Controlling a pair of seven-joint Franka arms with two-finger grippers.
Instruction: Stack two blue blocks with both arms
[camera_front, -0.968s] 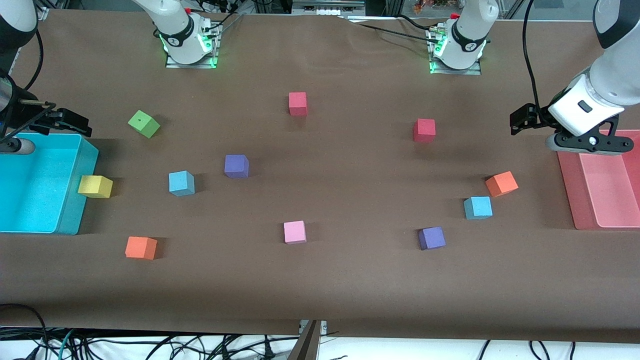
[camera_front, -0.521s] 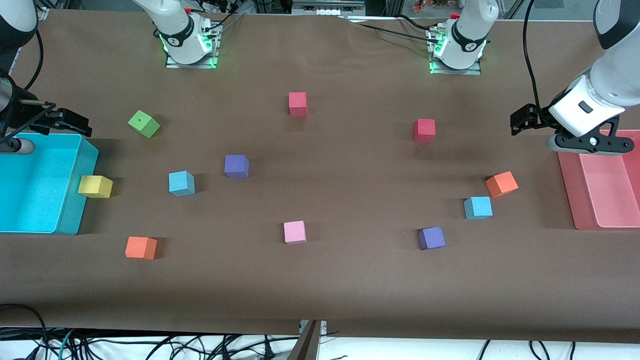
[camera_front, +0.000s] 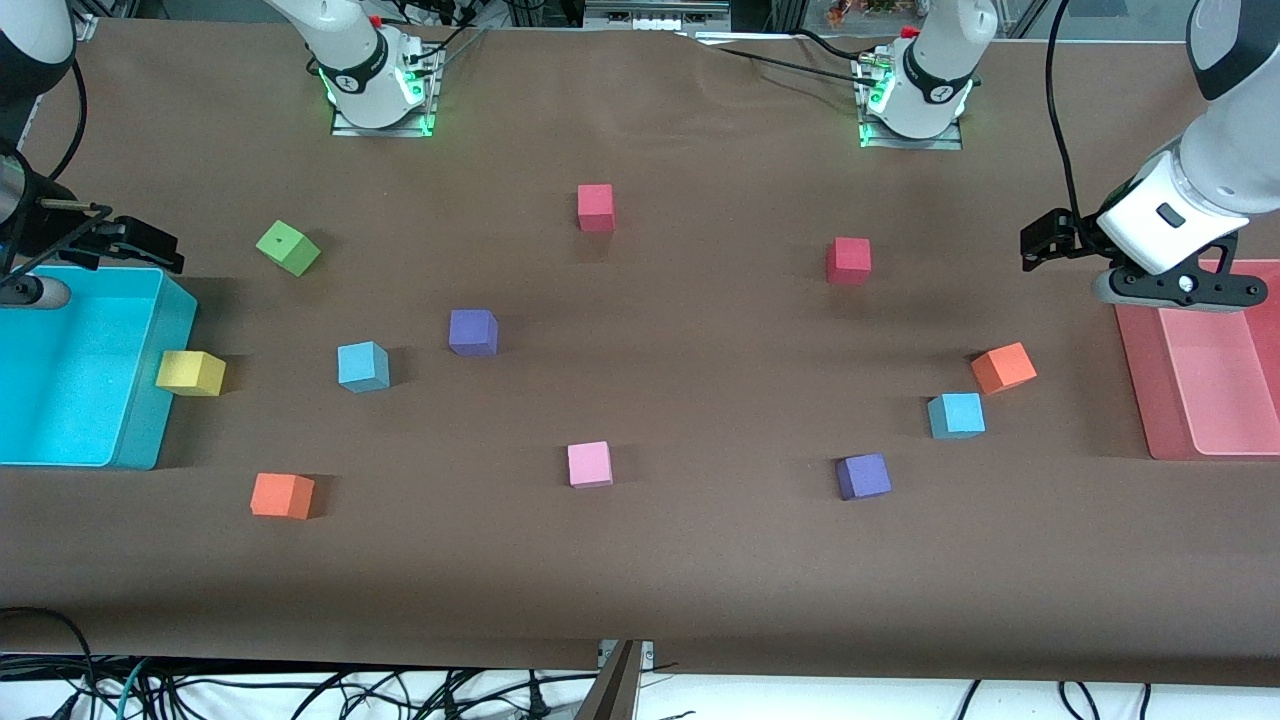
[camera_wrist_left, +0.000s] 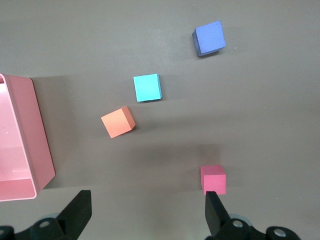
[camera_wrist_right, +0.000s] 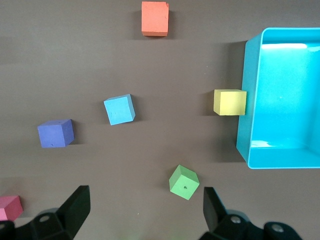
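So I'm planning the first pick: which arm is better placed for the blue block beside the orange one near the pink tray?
Left. Its open gripper hangs at that end, by the pink tray, and the blue block shows in its wrist view. The right gripper, also open, waits by the cyan bin.

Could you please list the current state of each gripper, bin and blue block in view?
Left gripper: open, empty, over the table by the pink plastic bin.
Right gripper: open, empty.
Two sky-blue foam cubes: apart, unstacked.
Pink plastic bin: empty.
Cyan plastic bin: empty as far as visible.
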